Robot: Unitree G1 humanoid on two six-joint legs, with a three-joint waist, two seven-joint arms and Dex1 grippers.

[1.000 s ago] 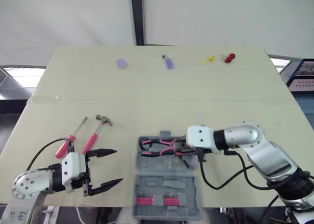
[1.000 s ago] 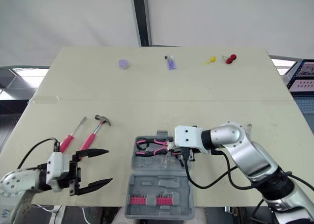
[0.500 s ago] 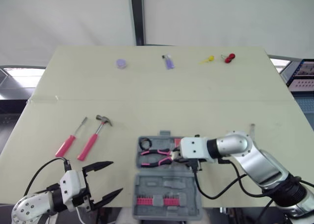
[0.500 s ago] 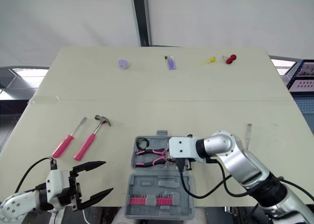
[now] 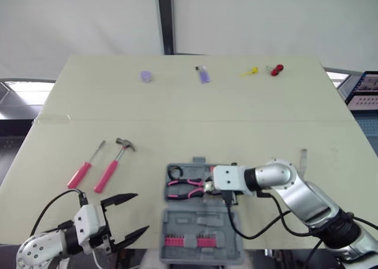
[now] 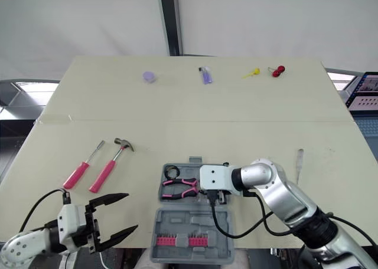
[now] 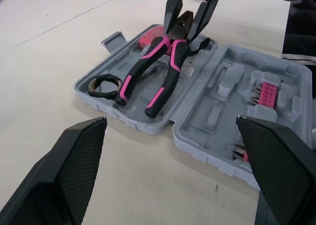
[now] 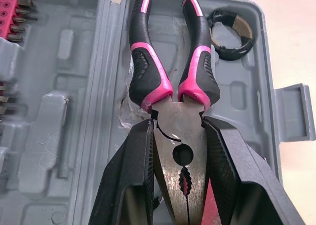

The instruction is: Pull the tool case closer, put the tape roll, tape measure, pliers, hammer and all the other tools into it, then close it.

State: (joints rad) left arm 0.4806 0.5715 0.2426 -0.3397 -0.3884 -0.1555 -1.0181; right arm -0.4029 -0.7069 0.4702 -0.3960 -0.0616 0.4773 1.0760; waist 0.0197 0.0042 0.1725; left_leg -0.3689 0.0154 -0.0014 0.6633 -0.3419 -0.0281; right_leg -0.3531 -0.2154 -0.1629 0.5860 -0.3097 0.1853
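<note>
The grey tool case (image 5: 201, 219) lies open at the table's front centre. Pink-and-black pliers (image 5: 184, 186) lie in its far half, handles pointing left. My right gripper (image 5: 208, 186) is shut on the pliers' metal head (image 8: 174, 136), one finger on each side. A black tape roll (image 5: 173, 173) sits in the far left corner of the case. A pink-handled hammer (image 5: 113, 163) and a pink screwdriver (image 5: 84, 166) lie on the table to the left. My left gripper (image 5: 140, 212) is open and holds nothing at the front left edge.
Two pink bit holders sit in the case's near half. A small silver tool (image 5: 303, 157) lies right of my right arm. Along the far edge sit a purple disc (image 5: 146, 76), a purple item (image 5: 203, 75), and yellow (image 5: 249, 72) and red (image 5: 276, 69) pieces.
My right gripper has carried the pliers leftward and lowered them into the case's far half. My left gripper has drawn back toward the front edge, still open.
</note>
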